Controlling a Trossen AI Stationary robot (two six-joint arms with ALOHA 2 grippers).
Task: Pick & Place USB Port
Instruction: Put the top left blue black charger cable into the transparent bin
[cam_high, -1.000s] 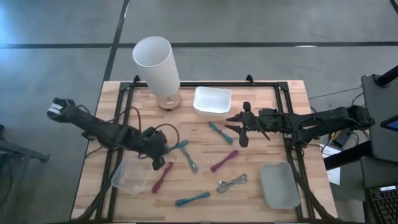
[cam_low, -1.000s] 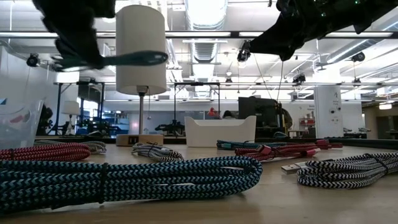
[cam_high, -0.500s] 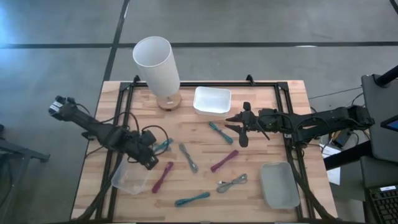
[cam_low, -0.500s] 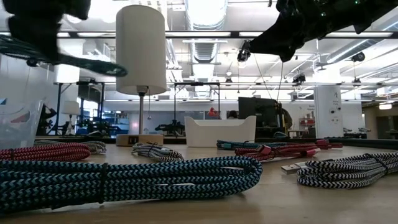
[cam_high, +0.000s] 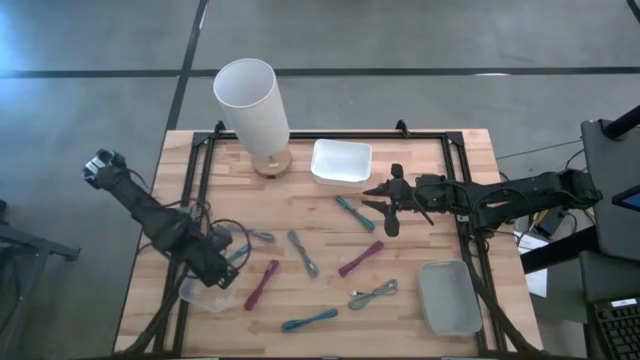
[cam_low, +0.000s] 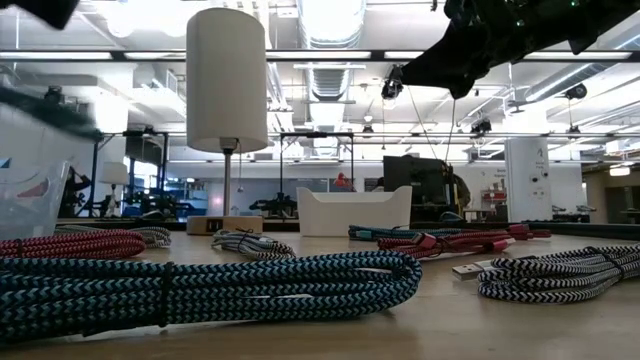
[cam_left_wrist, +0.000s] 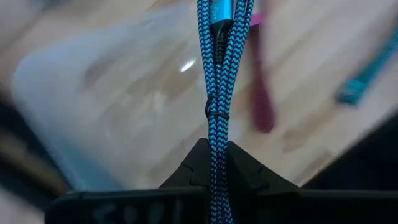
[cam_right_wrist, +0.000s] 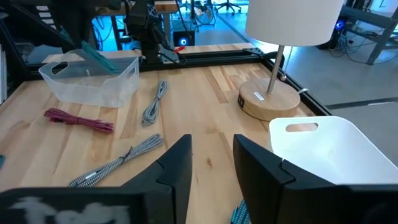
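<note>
**Left arm carrying blue cable over clear bin**

High view: the left end effector (cam_high: 222, 262) is hanging above the near-left part of the counter (cam_high: 420, 215), right over the clear bin (cam_high: 205, 290), carrying a teal-blue cable (cam_high: 240, 250). The right end effector (cam_high: 385, 208) is waiting mid-counter near the white tray (cam_high: 341, 161), fingers spread apart, holding nothing. Other cables are lying loose: a magenta one (cam_high: 261, 283), a grey one (cam_high: 303, 252), another teal one (cam_high: 309, 320). A lamp (cam_high: 253, 100) is standing at the far edge.

Low view: only blurred bits of the left arm are showing at the top left, so the grasp is unreadable here; the clear bin is cut off at the picture's edge.

Left wrist view: fingers are clamped together on the blue braided cable (cam_left_wrist: 217, 81), which is dangling above the clear bin (cam_left_wrist: 93, 106).

Right wrist view: the right fingers (cam_right_wrist: 177, 165) are standing apart, the bin (cam_right_wrist: 93, 78) sitting far off.

Step looks like transport, nearly done. Next move probably calls for lowering and letting go inside the bin. The cable's connector ends are hard to make out.
</note>
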